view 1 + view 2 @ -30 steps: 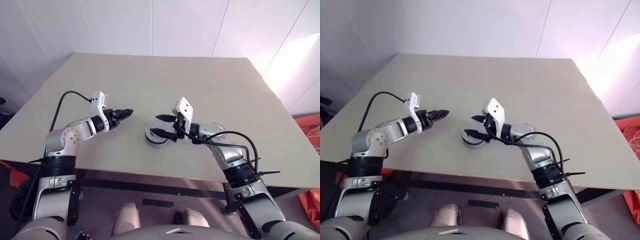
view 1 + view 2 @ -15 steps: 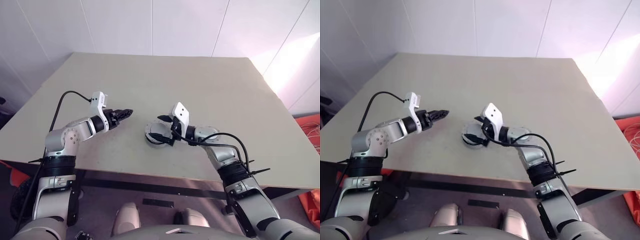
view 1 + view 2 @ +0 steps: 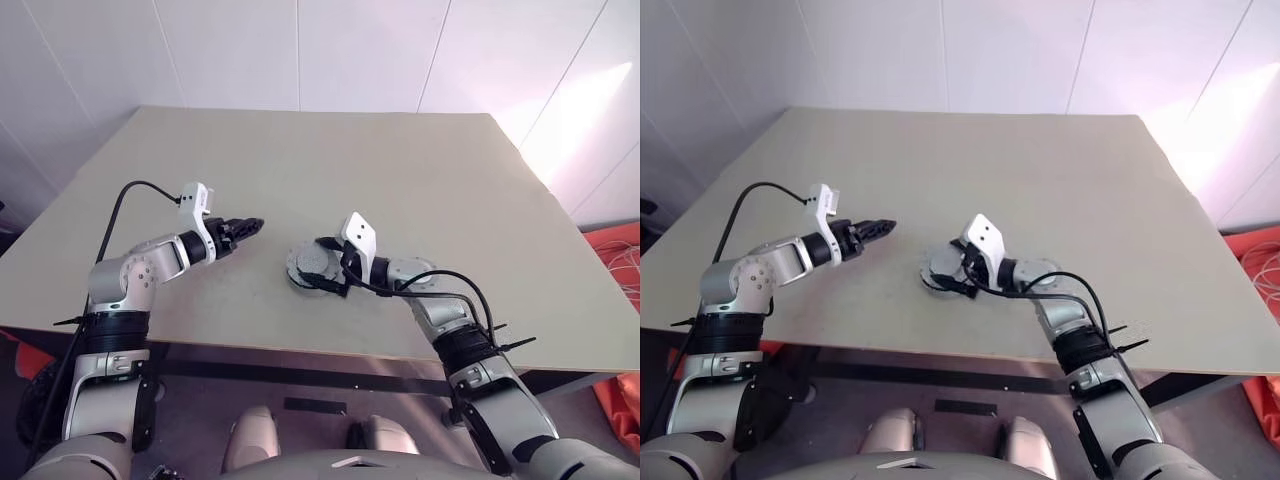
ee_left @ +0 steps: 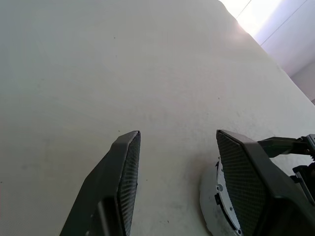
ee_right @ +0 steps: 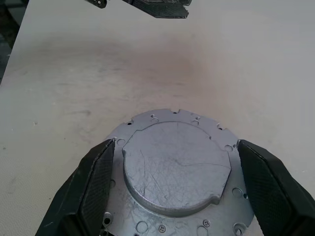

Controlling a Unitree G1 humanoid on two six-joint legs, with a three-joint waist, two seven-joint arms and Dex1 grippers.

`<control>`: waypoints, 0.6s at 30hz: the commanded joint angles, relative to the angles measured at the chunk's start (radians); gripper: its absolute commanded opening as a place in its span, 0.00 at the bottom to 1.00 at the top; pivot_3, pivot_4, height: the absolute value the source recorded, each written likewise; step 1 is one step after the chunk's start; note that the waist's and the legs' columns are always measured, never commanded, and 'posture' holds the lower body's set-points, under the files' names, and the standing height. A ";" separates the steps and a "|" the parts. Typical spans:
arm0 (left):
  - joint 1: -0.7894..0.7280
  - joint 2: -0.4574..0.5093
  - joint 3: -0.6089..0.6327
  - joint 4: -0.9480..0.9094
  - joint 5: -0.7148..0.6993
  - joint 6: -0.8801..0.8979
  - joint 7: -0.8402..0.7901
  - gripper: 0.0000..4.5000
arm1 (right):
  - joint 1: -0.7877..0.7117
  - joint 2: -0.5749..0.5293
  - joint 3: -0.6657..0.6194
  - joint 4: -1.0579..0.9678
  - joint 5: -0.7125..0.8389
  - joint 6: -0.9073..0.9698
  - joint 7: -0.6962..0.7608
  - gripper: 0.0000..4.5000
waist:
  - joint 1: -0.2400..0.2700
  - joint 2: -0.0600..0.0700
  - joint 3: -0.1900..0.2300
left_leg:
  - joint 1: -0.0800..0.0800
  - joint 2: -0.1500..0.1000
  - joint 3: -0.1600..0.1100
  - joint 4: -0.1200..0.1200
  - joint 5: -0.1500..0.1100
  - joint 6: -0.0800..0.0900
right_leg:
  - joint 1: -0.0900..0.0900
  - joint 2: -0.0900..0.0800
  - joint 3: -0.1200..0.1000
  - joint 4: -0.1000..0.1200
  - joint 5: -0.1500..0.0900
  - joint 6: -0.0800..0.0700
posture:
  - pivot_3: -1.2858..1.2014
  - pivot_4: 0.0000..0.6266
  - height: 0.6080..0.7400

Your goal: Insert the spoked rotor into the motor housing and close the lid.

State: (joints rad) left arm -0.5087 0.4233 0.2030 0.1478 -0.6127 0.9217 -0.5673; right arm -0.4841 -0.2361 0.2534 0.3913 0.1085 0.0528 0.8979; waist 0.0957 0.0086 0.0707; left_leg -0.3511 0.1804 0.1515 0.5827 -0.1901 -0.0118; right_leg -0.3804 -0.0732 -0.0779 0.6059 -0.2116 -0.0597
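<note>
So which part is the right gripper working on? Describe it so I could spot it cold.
On the beige table, look near the front edge, just ahead of the right gripper, whose open fingers stand on either side of it. It is a round grey metal part, lying flat: a raised smooth disc on a wider flange with small holes around its rim. The left gripper hovers apart from it, open.

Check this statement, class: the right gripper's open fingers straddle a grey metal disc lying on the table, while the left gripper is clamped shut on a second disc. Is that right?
Not quite. The left gripper holds nothing: in the left wrist view its fingers stand apart over bare table. The rest holds: the right wrist view shows the right gripper open, straddling the grey metal disc lying on the table.
</note>
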 commanded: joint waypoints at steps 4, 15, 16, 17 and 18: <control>-0.023 0.015 0.021 -0.035 -0.013 -0.006 -0.005 0.57 | 0.005 0.012 0.004 0.018 -0.014 -0.032 -0.004 0.99 | 0.000 0.000 0.000 | 0.000 0.000 0.000 0.000 0.000 0.000 | 0.000 0.000 0.000 0.000 -0.001 0.001 | 0.52 0.00 1.00; -0.026 0.015 0.025 -0.028 -0.011 -0.010 -0.002 0.57 | 0.001 0.004 0.002 0.005 -0.014 -0.033 0.005 0.70 | 0.000 0.000 0.000 | 0.000 0.000 0.000 0.000 0.000 0.000 | 0.000 0.000 0.000 0.000 -0.002 0.002 | 0.52 0.00 1.00; -0.026 0.015 0.025 -0.027 -0.011 -0.012 -0.003 0.57 | 0.000 0.001 0.002 0.001 -0.011 -0.029 0.011 0.70 | 0.000 0.000 0.000 | 0.000 0.000 0.000 0.000 0.000 0.000 | 0.000 0.000 0.000 0.000 -0.002 0.003 | 0.52 0.00 1.00; -0.025 0.015 0.025 -0.026 -0.011 -0.013 -0.004 0.57 | 0.000 -0.003 0.004 -0.004 -0.007 -0.022 0.023 0.70 | 0.000 0.000 0.000 | 0.000 0.000 0.000 0.000 0.000 0.000 | 0.000 0.000 0.000 0.000 -0.001 0.002 | 0.52 0.00 1.00; -0.025 0.014 0.024 -0.026 -0.011 -0.013 -0.004 0.57 | -0.001 -0.006 0.005 -0.008 -0.006 -0.018 0.030 0.70 | 0.000 0.000 0.000 | 0.000 0.000 0.000 0.000 0.000 0.000 | 0.000 0.000 0.000 0.000 -0.001 0.002 | 0.52 0.00 1.00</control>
State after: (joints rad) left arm -0.5087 0.4257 0.2052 0.1477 -0.6127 0.9239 -0.5639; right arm -0.4809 -0.2320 0.2532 0.4024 0.1002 0.0272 0.9067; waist 0.0958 0.0087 0.0707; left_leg -0.3508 0.1803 0.1515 0.5824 -0.1903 -0.0115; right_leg -0.3802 -0.0732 -0.0779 0.6059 -0.2128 -0.0579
